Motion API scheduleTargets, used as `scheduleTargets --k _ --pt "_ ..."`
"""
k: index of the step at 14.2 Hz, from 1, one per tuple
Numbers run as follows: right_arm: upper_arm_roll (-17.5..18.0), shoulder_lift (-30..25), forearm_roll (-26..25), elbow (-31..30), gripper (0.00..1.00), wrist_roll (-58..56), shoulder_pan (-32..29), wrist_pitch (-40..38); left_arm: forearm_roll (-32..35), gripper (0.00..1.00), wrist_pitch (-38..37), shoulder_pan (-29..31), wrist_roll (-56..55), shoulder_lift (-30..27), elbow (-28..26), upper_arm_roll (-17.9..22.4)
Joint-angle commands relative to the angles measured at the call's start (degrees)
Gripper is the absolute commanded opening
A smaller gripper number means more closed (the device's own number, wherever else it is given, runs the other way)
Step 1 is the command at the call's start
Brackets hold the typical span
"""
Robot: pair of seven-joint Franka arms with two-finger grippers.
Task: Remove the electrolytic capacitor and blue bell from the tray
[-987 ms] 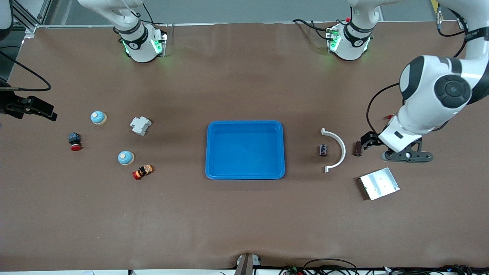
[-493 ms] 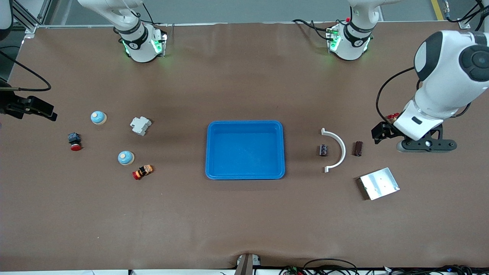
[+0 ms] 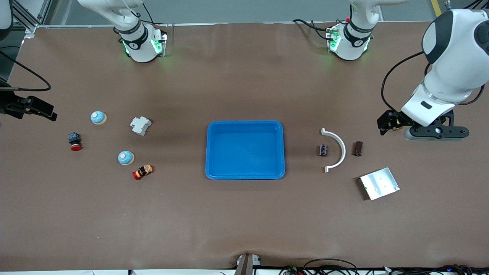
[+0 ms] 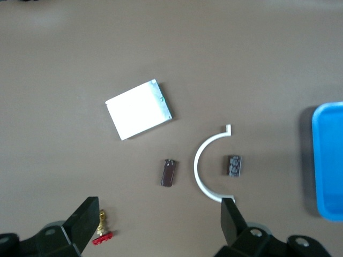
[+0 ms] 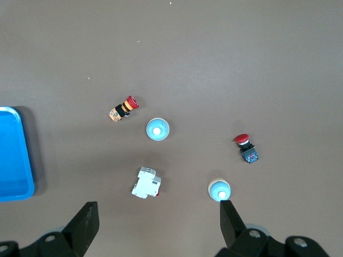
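The capacitor, a small dark brown cylinder, lies on the table beside a white curved piece; it also shows in the left wrist view. Two blue bells stand toward the right arm's end, and both show in the right wrist view. The blue tray sits mid-table, empty. My left gripper is open and empty, raised over the table toward the left arm's end from the capacitor. My right gripper is open and empty, high over the bells' area.
A small dark part lies inside the white curve. A metal plate lies nearer the camera. A red-and-brass part lies under the left gripper. A white breaker and two red buttons lie by the bells.
My left gripper has drawn away from the capacitor toward the left arm's end of the table and risen. The capacitor stays on the table. The right side has not changed.
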Motion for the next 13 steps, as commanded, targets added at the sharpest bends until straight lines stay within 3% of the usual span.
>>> scheduleTargets --k 1,7,13 --pt "0.3 -0.1 -0.1 0.6 1.00 -0.2 -0.6 -0.7 -2.5 1.00 -3.1 -1.5 5.3 -2.5 -0.1 2.8" --pt "0.2 -0.1 -0.1 0.6 1.00 -0.3 -0.6 -0.6 -7.0 1.00 -5.6 -1.6 4.4 -2.5 2.4 3.1" --pt "0.2 -0.1 -0.1 0.6 1.00 -0.3 -0.6 -0.7 -7.1 1.00 -7.1 -2.4 3.8 -2.9 2.6 3.3"
